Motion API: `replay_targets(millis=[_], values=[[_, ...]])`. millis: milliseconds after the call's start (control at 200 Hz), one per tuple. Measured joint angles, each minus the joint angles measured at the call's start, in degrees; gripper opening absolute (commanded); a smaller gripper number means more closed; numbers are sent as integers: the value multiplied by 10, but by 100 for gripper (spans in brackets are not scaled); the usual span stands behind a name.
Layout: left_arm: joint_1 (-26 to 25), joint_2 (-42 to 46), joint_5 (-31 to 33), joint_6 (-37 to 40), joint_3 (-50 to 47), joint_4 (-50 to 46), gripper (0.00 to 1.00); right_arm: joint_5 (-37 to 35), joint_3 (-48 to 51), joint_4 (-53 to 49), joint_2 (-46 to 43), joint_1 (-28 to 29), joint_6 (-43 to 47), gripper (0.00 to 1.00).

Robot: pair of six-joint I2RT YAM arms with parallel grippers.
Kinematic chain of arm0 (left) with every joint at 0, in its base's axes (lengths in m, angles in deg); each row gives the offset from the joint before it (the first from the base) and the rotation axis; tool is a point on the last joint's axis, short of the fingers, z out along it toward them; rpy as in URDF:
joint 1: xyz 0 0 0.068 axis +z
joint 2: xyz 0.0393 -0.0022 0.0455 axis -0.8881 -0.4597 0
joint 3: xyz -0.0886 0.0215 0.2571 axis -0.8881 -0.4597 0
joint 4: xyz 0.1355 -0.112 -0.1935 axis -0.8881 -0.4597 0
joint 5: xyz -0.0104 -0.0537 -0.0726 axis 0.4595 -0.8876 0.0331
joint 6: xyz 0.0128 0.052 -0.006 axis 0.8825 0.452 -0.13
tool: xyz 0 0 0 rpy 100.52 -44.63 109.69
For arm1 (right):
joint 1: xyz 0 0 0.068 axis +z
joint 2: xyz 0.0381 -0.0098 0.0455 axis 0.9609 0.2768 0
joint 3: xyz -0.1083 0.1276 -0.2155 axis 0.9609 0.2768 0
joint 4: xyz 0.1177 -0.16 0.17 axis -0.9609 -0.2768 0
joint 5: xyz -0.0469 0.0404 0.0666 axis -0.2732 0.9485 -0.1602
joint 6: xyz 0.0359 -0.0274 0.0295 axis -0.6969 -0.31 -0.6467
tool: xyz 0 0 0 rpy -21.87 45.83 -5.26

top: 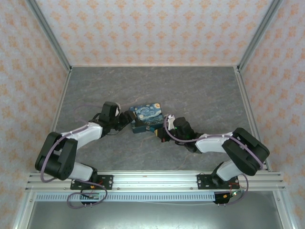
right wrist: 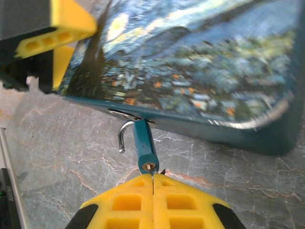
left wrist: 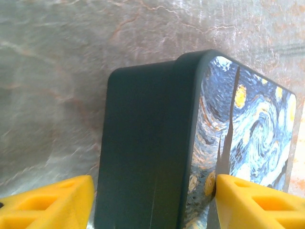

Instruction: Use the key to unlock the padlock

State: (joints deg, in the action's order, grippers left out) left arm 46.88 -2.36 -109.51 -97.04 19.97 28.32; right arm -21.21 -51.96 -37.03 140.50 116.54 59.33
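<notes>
Table [top: 200, 95] | left hand [left wrist: 153, 183] astride box [left wrist: 143, 143] edge | right hand [right wrist: 152, 179]: key [right wrist: 152, 168] in padlock [right wrist: 144, 143]

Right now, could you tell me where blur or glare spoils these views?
Top external: even light, sharp throughout. Left wrist: glare whitens the table; the box side is dark. Right wrist: the padlock is crisp, the box's print smeared.

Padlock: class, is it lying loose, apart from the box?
No, the padlock is hooked by its shackle to the clasp on the box.
</notes>
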Motion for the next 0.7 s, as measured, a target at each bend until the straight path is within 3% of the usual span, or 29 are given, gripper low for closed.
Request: replay_targets(millis=[250,520,701], values=[[-35,92,49,-57,-62,-17,68,43,0,20,63,-7,-46,0],[-66,166,86,-104,-94,-67,70,52,0,40,70,-7,-67,7],[-68,178,94,-115,-96,-82,70,58,0,49,70,-8,-68,20]])
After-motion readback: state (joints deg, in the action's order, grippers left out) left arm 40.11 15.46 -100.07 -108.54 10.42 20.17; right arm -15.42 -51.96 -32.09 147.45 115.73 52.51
